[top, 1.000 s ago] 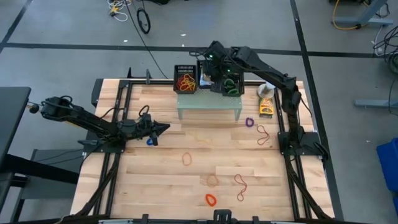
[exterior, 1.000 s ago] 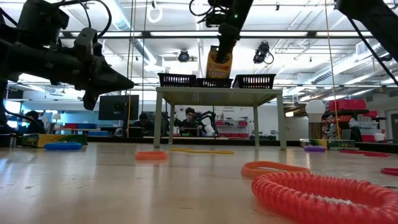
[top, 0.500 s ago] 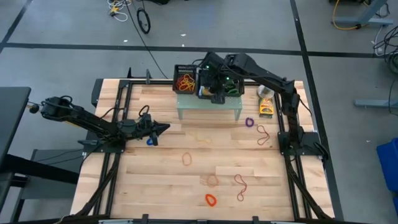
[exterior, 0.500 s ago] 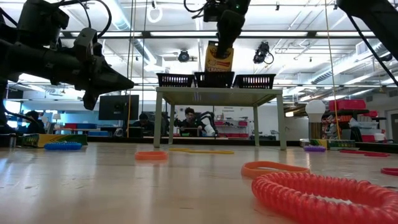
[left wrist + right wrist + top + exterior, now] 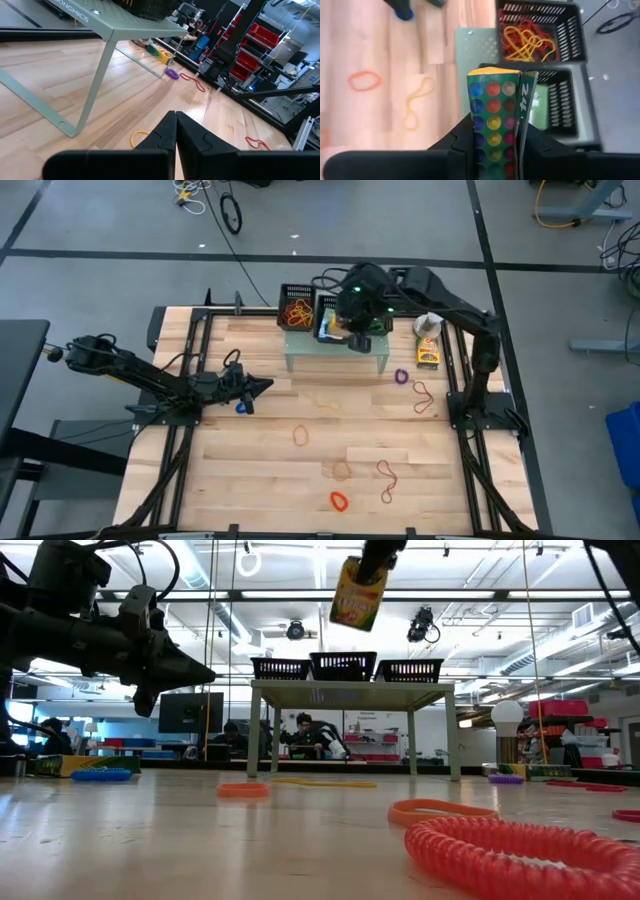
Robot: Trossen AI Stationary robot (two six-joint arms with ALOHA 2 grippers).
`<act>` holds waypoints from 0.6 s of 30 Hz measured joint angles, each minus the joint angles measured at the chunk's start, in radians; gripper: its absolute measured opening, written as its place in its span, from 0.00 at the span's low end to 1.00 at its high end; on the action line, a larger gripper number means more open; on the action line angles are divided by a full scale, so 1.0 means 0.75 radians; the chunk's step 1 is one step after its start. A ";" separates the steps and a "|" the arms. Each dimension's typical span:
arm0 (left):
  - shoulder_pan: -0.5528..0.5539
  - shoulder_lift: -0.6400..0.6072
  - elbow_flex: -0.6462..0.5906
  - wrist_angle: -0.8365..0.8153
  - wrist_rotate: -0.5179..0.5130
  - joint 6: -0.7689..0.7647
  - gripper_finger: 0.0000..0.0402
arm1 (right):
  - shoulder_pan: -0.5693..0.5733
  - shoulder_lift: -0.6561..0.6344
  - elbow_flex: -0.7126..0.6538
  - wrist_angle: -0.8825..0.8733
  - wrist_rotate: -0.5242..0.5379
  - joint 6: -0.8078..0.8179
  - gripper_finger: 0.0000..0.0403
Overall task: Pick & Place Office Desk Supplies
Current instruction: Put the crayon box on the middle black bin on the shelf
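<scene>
Above the stand (image 5: 350, 695), over its middle basket (image 5: 343, 666): yellow-and-green printed box (image 5: 356, 595), hanging tilted and well clear of the basket rims. Clamped by its broad faces in the right gripper (image 5: 372, 554), jaws closed on the cardboard.

Step in hand, by judgement: taking the box out of the basket and away from the stand.

1. Confirm the way out. Middle basket still holding a pale green box, so leave that one in place. Avoid the neighbouring basket (image 5: 535, 30), filled with red and yellow rubber bands.
2. Carry the box clear of the stand before any descent. Check in the right wrist view that both long edges are past the rim.
3. Level the tilt, or lift the lower corner, to prevent a catch on the basket wall.
4. Lower slowly until just above the table, then release. Do not drop from the present height: light cardboard, likely to bounce or tip over.
5. Withdraw straight up, clear of the box, to avoid dragging it along the table.

To the left of the stand, well apart from it: left gripper (image 5: 262, 386), jaws fully closed on nothing, hovering over the table near a blue band (image 5: 240, 407). No action needed there.

In front of the stand, flat on the table: loose bands awaiting collection, among them an orange band (image 5: 300, 436).
</scene>
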 joint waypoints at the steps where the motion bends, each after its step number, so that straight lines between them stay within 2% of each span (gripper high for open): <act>1: 0.000 0.000 0.000 0.000 0.000 0.000 0.02 | 0.006 -0.017 0.000 -0.019 -0.009 0.037 0.23; 5: 0.000 0.000 0.000 0.000 -0.001 0.000 0.02 | 0.054 -0.028 -0.003 -0.153 -0.085 0.204 0.23; 7: 0.000 0.000 0.000 -0.001 -0.001 0.000 0.02 | 0.111 -0.028 -0.063 -0.168 -0.092 0.240 0.23; 12: 0.000 0.000 0.000 -0.002 -0.001 0.003 0.02 | 0.235 -0.053 -0.369 -0.099 -0.116 0.308 0.23; 18: 0.000 0.000 0.001 -0.005 -0.001 -0.002 0.02 | 0.279 -0.151 -0.792 0.190 -0.171 0.383 0.23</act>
